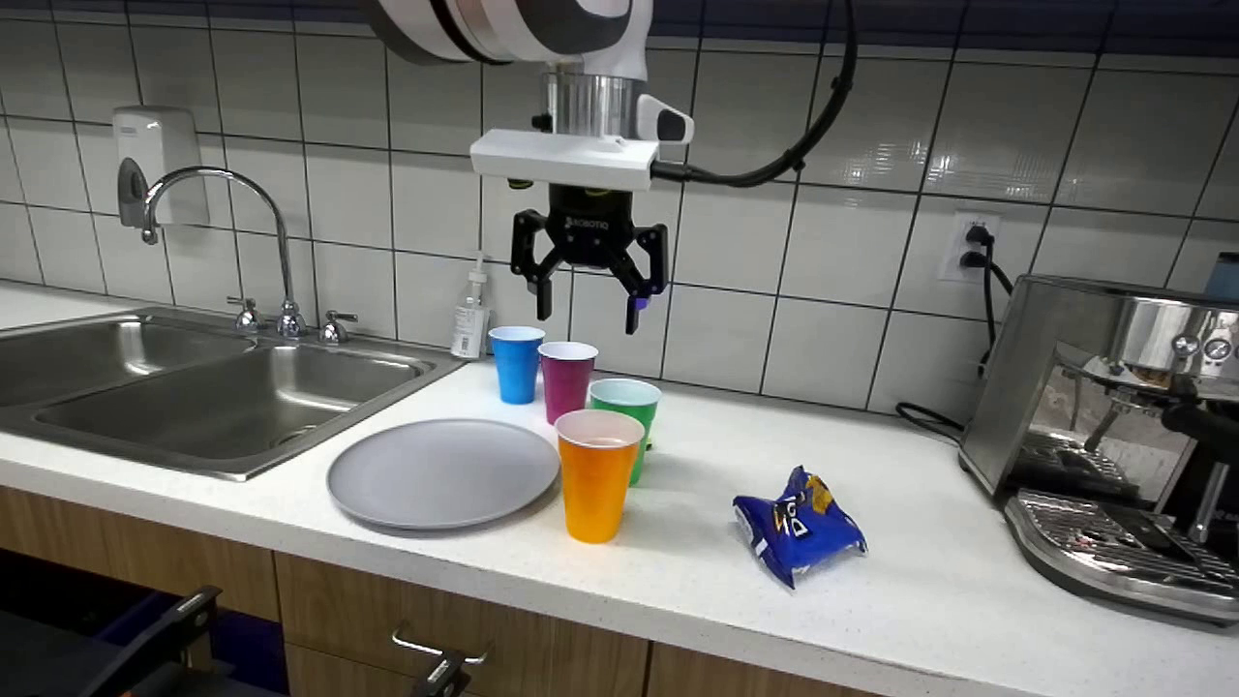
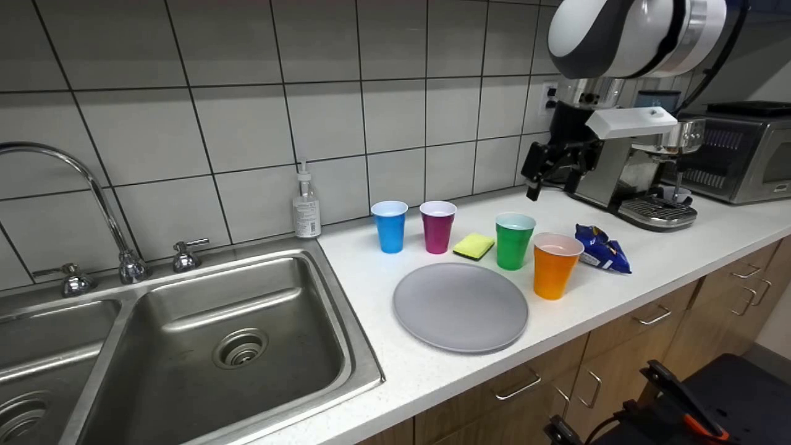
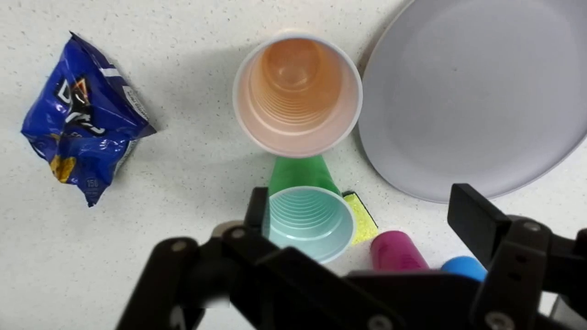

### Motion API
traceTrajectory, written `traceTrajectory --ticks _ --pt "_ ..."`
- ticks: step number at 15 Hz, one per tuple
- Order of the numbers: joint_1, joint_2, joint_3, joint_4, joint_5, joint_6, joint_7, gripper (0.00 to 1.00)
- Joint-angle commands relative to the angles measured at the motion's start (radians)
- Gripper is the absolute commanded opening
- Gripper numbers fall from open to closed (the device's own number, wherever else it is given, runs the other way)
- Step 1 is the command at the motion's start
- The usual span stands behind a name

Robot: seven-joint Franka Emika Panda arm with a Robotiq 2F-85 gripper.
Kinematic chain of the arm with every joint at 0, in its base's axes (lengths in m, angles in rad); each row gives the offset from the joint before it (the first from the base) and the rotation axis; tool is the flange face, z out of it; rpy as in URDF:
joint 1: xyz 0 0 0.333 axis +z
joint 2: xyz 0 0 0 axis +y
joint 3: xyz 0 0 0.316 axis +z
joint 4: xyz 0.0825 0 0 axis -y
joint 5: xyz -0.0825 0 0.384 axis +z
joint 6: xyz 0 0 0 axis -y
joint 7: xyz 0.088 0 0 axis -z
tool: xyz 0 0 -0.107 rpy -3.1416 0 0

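My gripper (image 1: 589, 308) hangs above the counter with its jaws wide apart and nothing between them. In the wrist view its fingers (image 3: 477, 220) frame a view down onto the cups, clear of all of them. Four-colour cups stand upright: blue (image 2: 389, 228), magenta (image 2: 437, 228), green (image 2: 513, 244) and orange (image 2: 554, 269). Beside the green cup lies a yellow sponge (image 2: 474, 246), mostly hidden in an exterior view. A flat grey plate (image 1: 440, 474) lies next to the orange cup. On the cups' other side rests a crumpled blue chip bag (image 1: 801, 528).
A steel double sink (image 2: 247, 327) with a curved faucet (image 1: 218, 174) borders the plate's side. A soap bottle (image 2: 306, 207) stands by the tiled wall. An espresso machine (image 1: 1113, 426) occupies the opposite end, with a toaster oven (image 2: 741, 157) beyond it.
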Motion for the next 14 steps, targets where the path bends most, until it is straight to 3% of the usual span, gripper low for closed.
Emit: traceTrajectory --ticks 1,14 --pt "-0.008 -0.035 0.021 -0.057 -0.031 0.032 -0.006 1.0" --pt "-0.001 0.052 0.059 -0.085 -0.069 0.093 0.023 1.0"
